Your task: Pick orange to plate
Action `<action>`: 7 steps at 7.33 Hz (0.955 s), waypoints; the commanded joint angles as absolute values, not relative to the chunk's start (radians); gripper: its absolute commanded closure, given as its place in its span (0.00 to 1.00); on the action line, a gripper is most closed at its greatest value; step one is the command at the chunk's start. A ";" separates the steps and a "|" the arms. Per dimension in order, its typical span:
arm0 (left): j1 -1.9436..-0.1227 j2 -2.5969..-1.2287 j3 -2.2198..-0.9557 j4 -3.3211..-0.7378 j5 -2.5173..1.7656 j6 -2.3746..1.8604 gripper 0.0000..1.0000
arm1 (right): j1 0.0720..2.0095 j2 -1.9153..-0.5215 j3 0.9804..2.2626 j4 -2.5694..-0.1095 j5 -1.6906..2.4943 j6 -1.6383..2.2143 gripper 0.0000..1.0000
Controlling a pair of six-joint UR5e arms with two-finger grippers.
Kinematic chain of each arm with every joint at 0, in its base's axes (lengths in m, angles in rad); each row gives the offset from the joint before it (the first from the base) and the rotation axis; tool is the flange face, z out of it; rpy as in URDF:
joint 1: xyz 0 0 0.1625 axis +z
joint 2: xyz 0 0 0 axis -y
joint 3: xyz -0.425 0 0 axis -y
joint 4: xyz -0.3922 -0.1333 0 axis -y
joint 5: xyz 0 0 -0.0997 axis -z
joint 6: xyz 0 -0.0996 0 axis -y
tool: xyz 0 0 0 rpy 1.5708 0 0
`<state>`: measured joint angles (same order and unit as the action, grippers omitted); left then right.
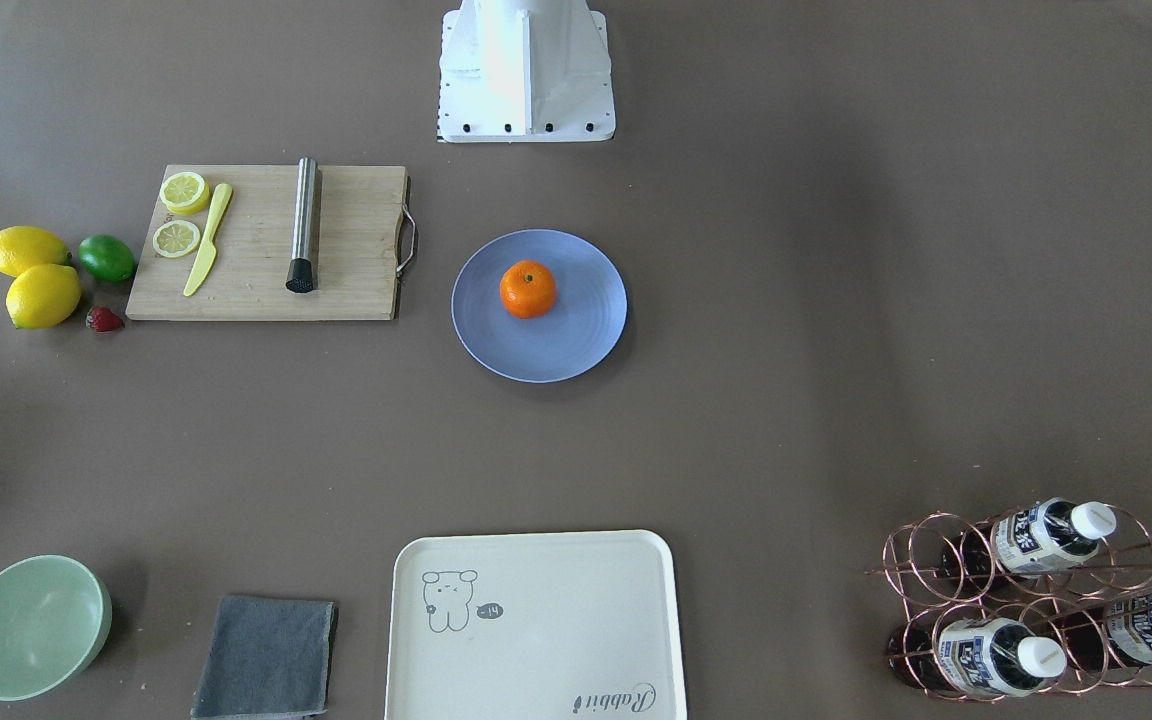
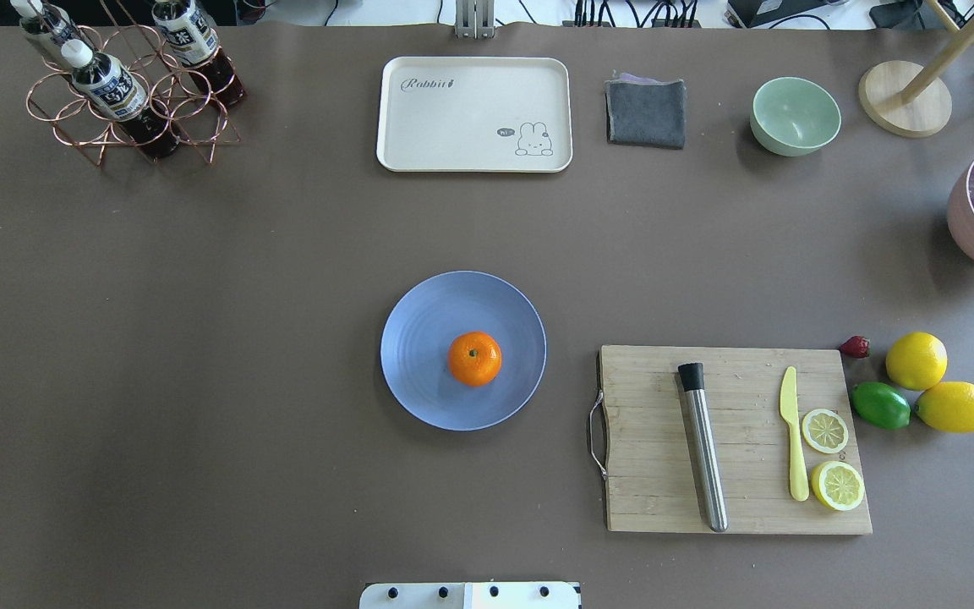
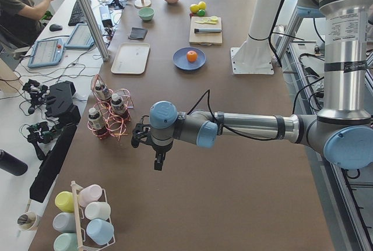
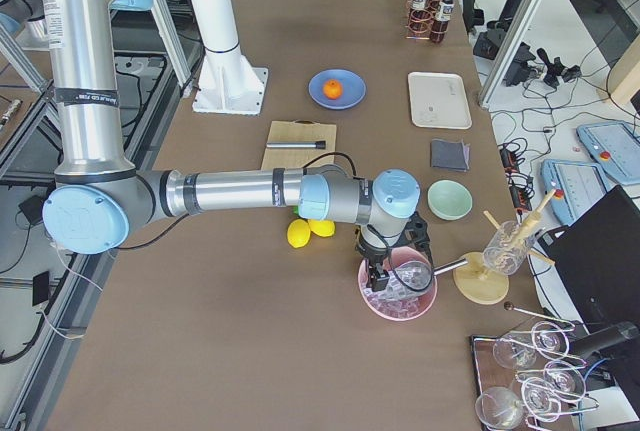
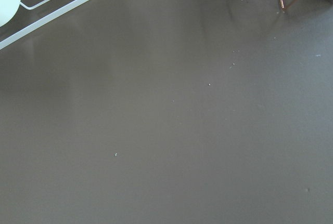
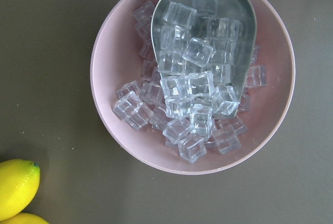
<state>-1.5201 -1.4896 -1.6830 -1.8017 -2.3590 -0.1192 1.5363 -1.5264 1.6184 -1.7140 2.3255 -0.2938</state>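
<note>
Sitting on the blue plate [image 2: 428, 372] at the middle of the table [image 2: 199, 338], the orange [image 2: 474, 359] rests a touch toward three o'clock of centre in the overhead view. Both arms hang well away — the left end effector [image 3: 156, 156] near the bottle rack [image 3: 108, 114], the right end effector [image 4: 385, 273] over a pink ice bowl [image 6: 125, 52]. Whether either is spread, I cannot tell.

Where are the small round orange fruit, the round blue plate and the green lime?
small round orange fruit [image 2: 474, 359], overhead exterior view, top near stem dimple.
round blue plate [image 2: 419, 338], overhead exterior view, bare left inner surface.
green lime [image 1: 106, 258], front-facing view, middle of skin.
</note>
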 commanded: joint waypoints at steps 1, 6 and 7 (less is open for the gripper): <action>-1.548 -1.482 -1.680 -1.793 -2.327 0.023 0.03 | 1.537 -1.532 1.611 -1.686 2.322 -0.288 0.00; -1.615 -1.454 -1.687 -1.743 -2.348 0.040 0.03 | 1.537 -1.531 1.598 -1.684 2.324 -0.284 0.00; -1.615 -1.448 -1.686 -1.744 -2.355 0.040 0.03 | 1.537 -1.531 1.598 -1.684 2.324 -0.282 0.00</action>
